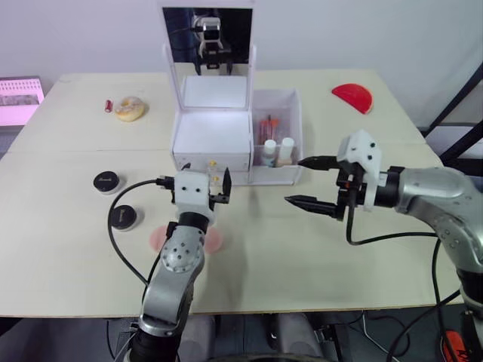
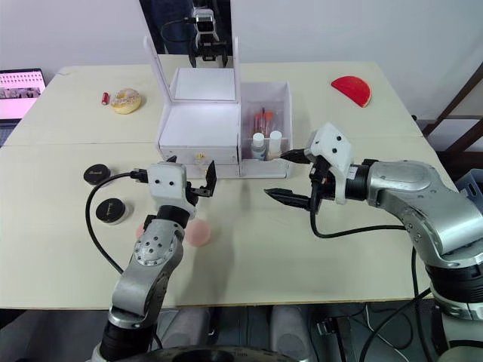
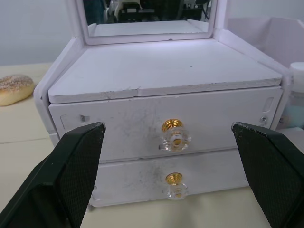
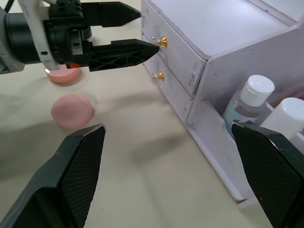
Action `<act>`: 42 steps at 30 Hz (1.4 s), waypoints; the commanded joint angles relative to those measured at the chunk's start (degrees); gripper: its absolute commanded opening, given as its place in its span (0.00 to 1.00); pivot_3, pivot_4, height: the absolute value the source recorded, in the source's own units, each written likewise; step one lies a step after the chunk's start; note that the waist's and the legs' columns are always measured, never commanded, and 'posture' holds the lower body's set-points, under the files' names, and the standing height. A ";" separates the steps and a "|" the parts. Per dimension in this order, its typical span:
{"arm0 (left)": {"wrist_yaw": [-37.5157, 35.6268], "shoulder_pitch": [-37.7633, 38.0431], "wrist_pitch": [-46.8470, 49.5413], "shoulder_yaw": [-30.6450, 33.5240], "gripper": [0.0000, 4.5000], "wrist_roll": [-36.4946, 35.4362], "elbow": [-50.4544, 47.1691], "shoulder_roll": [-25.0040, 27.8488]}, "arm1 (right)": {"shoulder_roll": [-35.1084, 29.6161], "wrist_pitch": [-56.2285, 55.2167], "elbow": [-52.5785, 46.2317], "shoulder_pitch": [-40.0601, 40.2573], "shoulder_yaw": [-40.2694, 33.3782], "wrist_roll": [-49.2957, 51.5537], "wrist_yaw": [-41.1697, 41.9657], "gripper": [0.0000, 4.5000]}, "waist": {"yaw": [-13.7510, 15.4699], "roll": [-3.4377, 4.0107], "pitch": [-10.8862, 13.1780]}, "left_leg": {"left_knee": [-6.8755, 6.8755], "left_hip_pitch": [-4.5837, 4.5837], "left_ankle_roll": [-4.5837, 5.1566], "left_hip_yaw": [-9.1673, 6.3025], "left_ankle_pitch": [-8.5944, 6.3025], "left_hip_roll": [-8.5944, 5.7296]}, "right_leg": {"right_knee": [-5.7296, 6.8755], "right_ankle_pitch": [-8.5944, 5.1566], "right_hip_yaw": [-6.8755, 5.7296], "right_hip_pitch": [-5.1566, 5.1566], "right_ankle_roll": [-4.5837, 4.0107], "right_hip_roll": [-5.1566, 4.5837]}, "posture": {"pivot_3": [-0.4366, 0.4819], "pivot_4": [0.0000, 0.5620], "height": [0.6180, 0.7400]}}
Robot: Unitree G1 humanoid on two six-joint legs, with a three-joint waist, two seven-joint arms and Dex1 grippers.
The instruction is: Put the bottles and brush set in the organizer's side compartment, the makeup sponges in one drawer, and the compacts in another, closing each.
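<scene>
Standing bottles (image 1: 277,151) fill side compartment (image 1: 294,113).

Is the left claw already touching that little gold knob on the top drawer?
Apart. In the left wrist view the left claw is open, its fingers standing either side of the top drawer's knob with white drawer front between.

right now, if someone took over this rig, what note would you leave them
Left hand: open, empty, facing the top drawer knob.
Right hand: open, empty, beside the side compartment.
Done: two bottles and what looks like the brush set are in the side compartment.
Left: two pink makeup sponges and two black compacts lie on the table; both drawers are shut.
</scene>
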 commanded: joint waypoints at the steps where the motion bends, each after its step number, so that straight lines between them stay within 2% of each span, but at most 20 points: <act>1: -0.49 -1.22 -2.14 0.93 1.00 0.67 -1.29 -0.56 | 0.28 -0.04 -1.45 -1.48 -0.86 0.19 -0.40 0.99 | 0.01 0.00 0.00 | 0.00 0.00 0.00 0.00 0.00 0.00 | 0.00 -0.01 0.00 0.00 0.02 0.00 | 0.48 0.27 1.00; 3: -0.82 -1.24 -2.43 1.01 1.00 0.63 -1.02 -0.68 | 0.35 -0.02 -1.35 -1.58 -0.77 0.11 -0.41 0.99 | 0.01 0.00 0.00 | 0.00 0.00 0.00 0.00 0.00 0.00 | 0.00 0.00 0.00 0.00 0.02 0.00 | 0.48 0.27 1.00; 5: -1.19 -1.48 -2.88 1.13 0.88 0.53 -0.72 -0.77 | 0.43 -0.20 -1.01 -1.67 -0.65 -0.13 -0.33 1.00 | 0.02 0.00 0.00 | 0.00 -0.01 0.00 0.00 0.00 0.00 | 0.00 0.02 0.00 0.00 -0.02 0.00 | 0.48 0.27 1.00; 7: -1.44 -1.80 -3.02 1.26 0.69 0.60 -0.46 -0.93 | 0.54 -0.42 -0.69 -1.72 -0.54 -0.37 -0.29 1.00 | 0.04 0.00 0.00 | 0.00 -0.01 0.00 0.00 0.00 0.00 | -0.01 0.03 0.00 0.00 -0.04 0.00 | 0.48 0.27 1.00; 10: -1.97 -1.87 -2.82 1.09 0.31 0.50 -0.13 -1.30 | 0.70 -0.63 -0.39 -1.88 -0.44 -0.60 -0.22 1.00 | 0.04 0.00 0.00 | 0.00 -0.02 0.00 0.00 0.00 0.00 | -0.01 0.06 0.00 0.00 -0.08 0.00 | 0.48 0.27 1.00; 12: -2.37 -1.76 -2.69 0.76 0.09 0.50 -0.05 -1.46 | 0.77 -0.80 -0.25 -2.01 -0.38 -0.71 -0.07 1.00 | 0.02 0.00 0.00 | 0.00 -0.02 0.00 0.00 0.00 0.00 | -0.01 0.06 0.00 0.00 -0.07 0.00 | 0.48 0.27 1.00; 13: -2.54 -1.73 -2.65 0.75 0.02 0.53 -0.06 -1.51 | 0.81 -0.82 -0.22 -2.08 -0.34 -0.76 -0.02 1.00 | 0.02 0.00 0.00 | 0.01 -0.01 0.00 0.00 0.00 0.00 | -0.01 0.05 0.00 0.00 -0.06 0.00 | 0.48 0.27 1.00; 23: -3.61 -1.23 -2.87 1.30 0.02 0.48 -0.53 -1.86 | 1.05 -1.18 0.01 -2.09 -0.56 -1.26 0.24 1.00 | 0.01 0.00 0.00 | 0.00 -0.01 0.00 0.00 0.00 0.00 | -0.01 0.03 0.00 0.00 -0.02 0.00 | 0.48 0.27 1.00; 26: -4.09 -1.13 -3.03 1.11 0.21 0.71 -0.90 -1.58 | 1.10 -1.27 -0.09 -1.96 -0.49 -1.41 0.19 1.00 | 0.01 0.00 0.00 | 0.00 -0.01 0.00 0.00 0.00 0.00 | -0.01 0.03 0.00 0.00 -0.03 0.00 | 0.48 0.27 1.00; 30: -3.88 -1.05 -1.98 1.51 0.65 1.01 -0.11 -1.71 | 1.23 -1.08 -0.28 -1.93 -0.49 -1.19 0.21 1.00 | 0.01 0.00 0.00 | 0.00 -0.01 0.00 0.00 0.00 0.00 | -0.01 0.03 0.00 0.00 -0.03 0.00 | 0.48 0.27 1.00; 42: -4.53 -3.40 -3.37 3.03 0.65 0.09 6.18 -2.72 | 1.14 -0.47 -0.21 -2.47 -0.35 -1.14 -0.03 1.00 | 0.01 0.00 0.00 | 0.00 -0.01 0.00 -0.01 0.00 0.00 | -0.01 0.02 0.00 0.00 -0.01 0.00 | 0.48 0.27 1.00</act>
